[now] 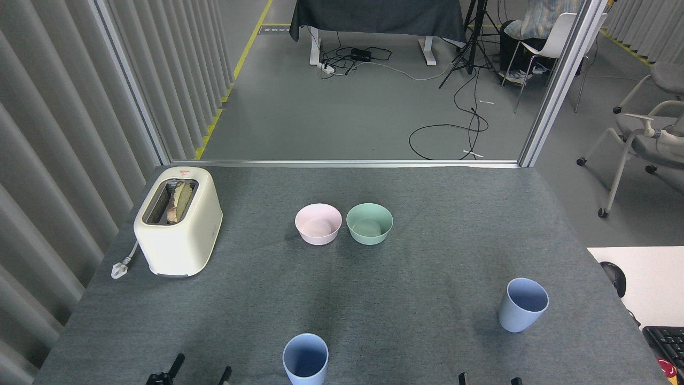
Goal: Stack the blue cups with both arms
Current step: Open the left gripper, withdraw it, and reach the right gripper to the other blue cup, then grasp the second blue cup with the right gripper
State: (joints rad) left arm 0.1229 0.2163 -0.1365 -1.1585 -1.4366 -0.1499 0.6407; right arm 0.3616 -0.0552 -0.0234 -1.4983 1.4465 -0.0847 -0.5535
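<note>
Two pale blue cups stand upright on the grey table. One cup (pixel 305 359) is at the front edge near the middle, the other cup (pixel 523 305) is at the right. Only the black fingertips of my left gripper (pixel 200 370) show at the bottom edge, well left of the near cup and apart from it, spread open around nothing. The tips of my right gripper (pixel 489 380) barely poke up at the bottom edge, between the two cups and touching neither, also spread open. Both arms are otherwise out of view.
A pink bowl (pixel 318 223) and a mint-green bowl (pixel 369 223) sit side by side mid-table. A cream toaster (pixel 178 220) with bread stands at the left. A white desk (pixel 641 283) with a keyboard (pixel 665 345) lies past the table's right edge.
</note>
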